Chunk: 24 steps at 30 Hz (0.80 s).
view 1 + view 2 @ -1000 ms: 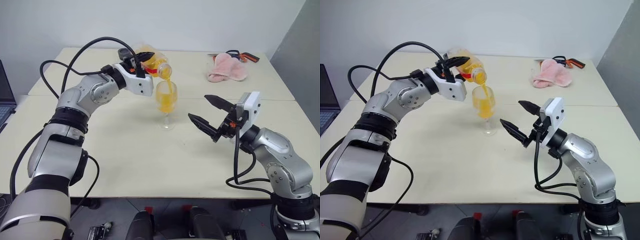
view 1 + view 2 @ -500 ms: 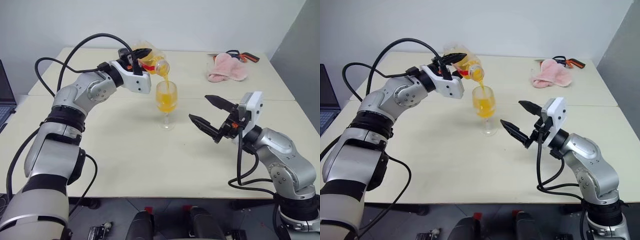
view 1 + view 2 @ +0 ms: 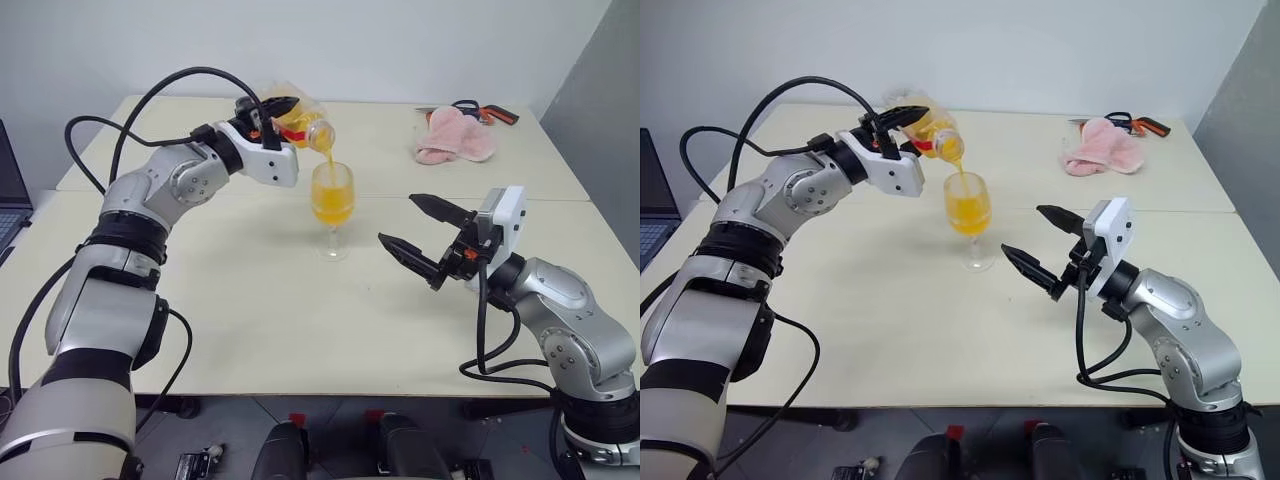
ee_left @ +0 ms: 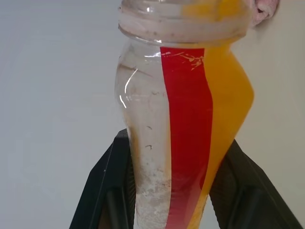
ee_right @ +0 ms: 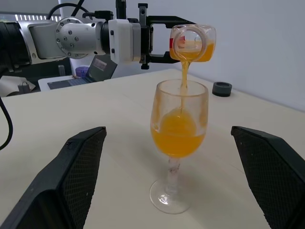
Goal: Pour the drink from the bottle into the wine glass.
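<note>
From the head views the left gripper [image 3: 272,112] pinches the small clear plastic bottle [image 3: 303,119], now raised above the clear stemmed wine glass [image 3: 332,205], fuller of orange drink [image 3: 332,203], while in the right wrist view the right gripper [image 3: 420,231] waits, fingers spread.

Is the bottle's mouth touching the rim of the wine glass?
Apart. The right wrist view shows the bottle above the wine glass rim, joined only by the drink.
</note>
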Available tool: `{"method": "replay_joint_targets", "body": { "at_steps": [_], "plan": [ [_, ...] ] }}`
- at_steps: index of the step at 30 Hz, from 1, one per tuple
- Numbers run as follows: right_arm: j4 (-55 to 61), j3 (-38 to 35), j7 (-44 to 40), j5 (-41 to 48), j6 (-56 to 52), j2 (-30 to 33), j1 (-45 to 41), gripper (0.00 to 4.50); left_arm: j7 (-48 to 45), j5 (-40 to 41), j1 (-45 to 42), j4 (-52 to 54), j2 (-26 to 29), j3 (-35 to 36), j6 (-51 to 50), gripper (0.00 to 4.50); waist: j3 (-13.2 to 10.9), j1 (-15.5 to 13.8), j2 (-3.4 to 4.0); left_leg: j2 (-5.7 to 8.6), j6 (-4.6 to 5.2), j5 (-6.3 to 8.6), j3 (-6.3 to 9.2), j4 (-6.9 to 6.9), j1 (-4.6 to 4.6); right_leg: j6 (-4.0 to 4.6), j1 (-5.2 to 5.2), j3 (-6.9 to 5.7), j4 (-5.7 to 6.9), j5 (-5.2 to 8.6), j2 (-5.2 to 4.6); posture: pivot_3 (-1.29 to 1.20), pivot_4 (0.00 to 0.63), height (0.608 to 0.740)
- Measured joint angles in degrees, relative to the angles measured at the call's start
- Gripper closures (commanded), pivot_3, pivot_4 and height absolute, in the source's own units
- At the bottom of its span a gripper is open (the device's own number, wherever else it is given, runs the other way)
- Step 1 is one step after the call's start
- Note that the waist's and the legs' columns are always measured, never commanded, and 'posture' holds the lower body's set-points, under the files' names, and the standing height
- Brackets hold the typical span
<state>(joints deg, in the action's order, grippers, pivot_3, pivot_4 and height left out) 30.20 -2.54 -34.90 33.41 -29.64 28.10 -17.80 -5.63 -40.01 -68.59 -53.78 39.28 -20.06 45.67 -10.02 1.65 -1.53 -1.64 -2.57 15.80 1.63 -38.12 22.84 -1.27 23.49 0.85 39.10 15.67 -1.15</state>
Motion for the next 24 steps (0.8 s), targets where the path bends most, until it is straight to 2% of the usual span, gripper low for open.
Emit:
{"method": "replay_joint_targets", "body": {
  "at_steps": [24],
  "plan": [
    [0.04,0.57,-0.01,-0.01,-0.04,0.04,0.42,0.00,1.25,-1.24,-0.86,-0.12,0.44,-0.54,1.00,2.86,0.00,0.00,0.00,0.00,0.00,0.00,0.00,-0.01,0.00,0.00,0.00,0.00,0.01,0.00,0.00,0.00,0.150,0.740]
  ]
}}
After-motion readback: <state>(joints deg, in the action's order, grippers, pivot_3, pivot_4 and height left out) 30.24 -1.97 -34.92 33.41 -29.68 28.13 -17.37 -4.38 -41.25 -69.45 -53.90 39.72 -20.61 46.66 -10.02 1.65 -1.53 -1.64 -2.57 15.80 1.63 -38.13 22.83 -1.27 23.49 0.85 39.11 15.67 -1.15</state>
